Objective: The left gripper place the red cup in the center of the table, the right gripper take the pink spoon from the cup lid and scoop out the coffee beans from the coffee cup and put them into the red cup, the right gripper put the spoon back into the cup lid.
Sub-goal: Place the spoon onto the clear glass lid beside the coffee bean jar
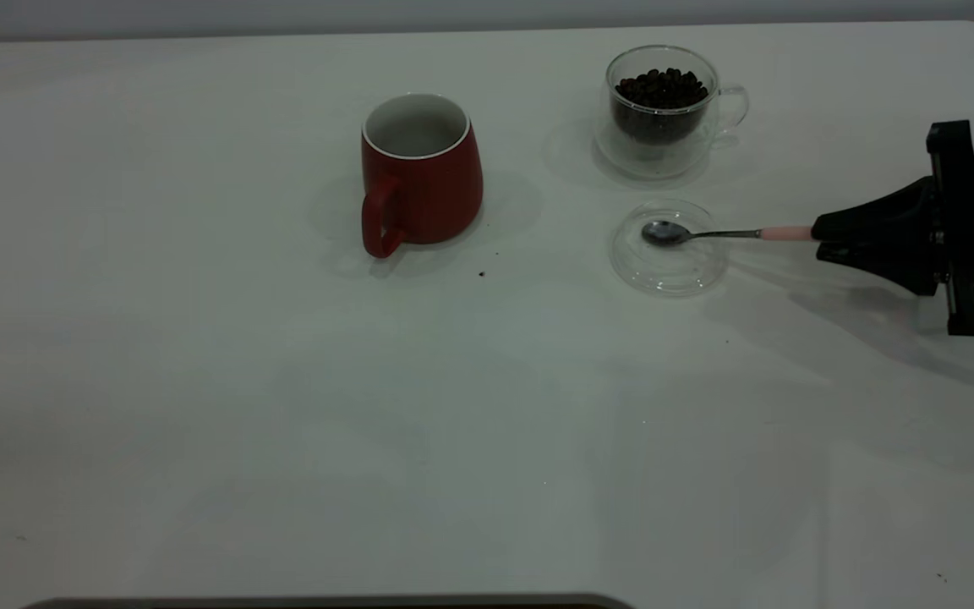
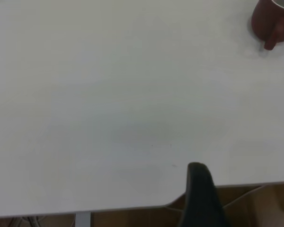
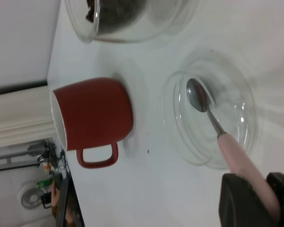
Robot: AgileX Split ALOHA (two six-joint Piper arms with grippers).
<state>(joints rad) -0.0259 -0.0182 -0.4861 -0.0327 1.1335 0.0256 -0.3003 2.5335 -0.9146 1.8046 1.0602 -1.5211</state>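
grip matters most right now: the black two-jawed right gripper [image 1: 818,237] is pinching the far end of the pale pink handle of the small metal-bowled pink spoon [image 1: 711,233], whose bowl lies ahead of the tips in the clear round glass cup lid [image 1: 670,269]. lift it level so the long lever doesn't twist, then swing to the clear glass coffee cup [image 1: 664,135] holding dark coffee beans [image 1: 661,88], just beyond the lid. the dark red ceramic red cup [image 1: 419,173] stands farther out past the lid on the plain white table [image 1: 199,381]; the left gripper [image 2: 199,198] is spread wide open.
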